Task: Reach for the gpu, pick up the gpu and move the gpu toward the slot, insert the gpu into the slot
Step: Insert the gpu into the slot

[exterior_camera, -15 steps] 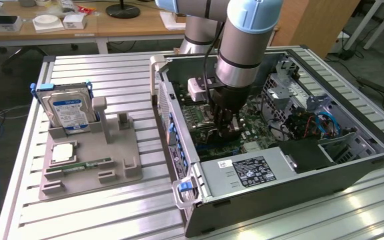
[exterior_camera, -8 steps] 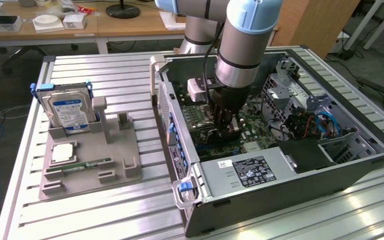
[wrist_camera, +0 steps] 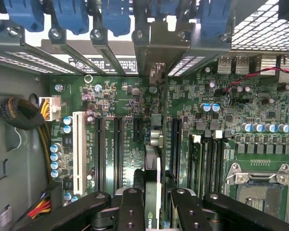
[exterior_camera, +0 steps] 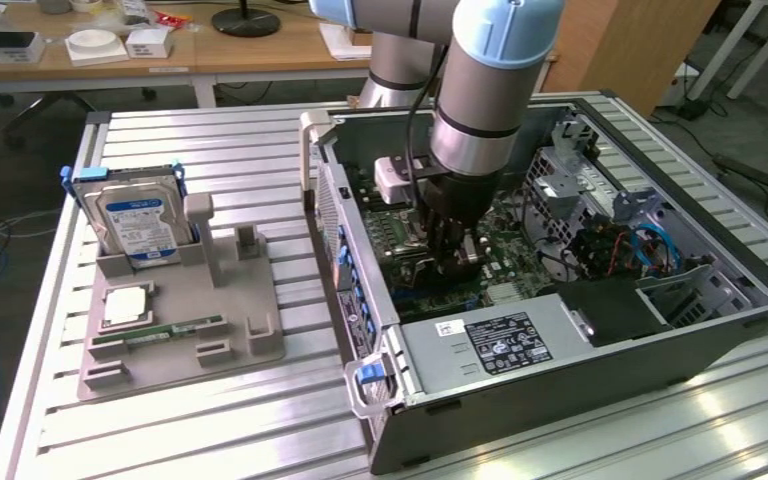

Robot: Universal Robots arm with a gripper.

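Observation:
My gripper [exterior_camera: 456, 262] is down inside the open computer case [exterior_camera: 758, 290], over the green motherboard [exterior_camera: 518, 262]. In the wrist view the gripper [wrist_camera: 156, 204] is shut on the gpu [wrist_camera: 153, 166], which shows edge-on as a thin upright card between the black fingers [wrist_camera: 131, 208]. The card's silver end bracket [wrist_camera: 156, 45] reaches the rear panel openings under the blue clips. It stands in line with the long dark expansion slots [wrist_camera: 118, 151] on either side. The slot beneath the card is hidden, so I cannot tell how deep its edge sits.
On the exterior view's left a grey fixture [exterior_camera: 177, 345] holds a blue-labelled hard drive [exterior_camera: 140, 220] and a narrow memory stick [exterior_camera: 171, 330]. Inside the case are the power supply [exterior_camera: 491, 345], the CPU socket [wrist_camera: 260, 190], memory slots [wrist_camera: 204, 161] and cable bundles [wrist_camera: 21, 113].

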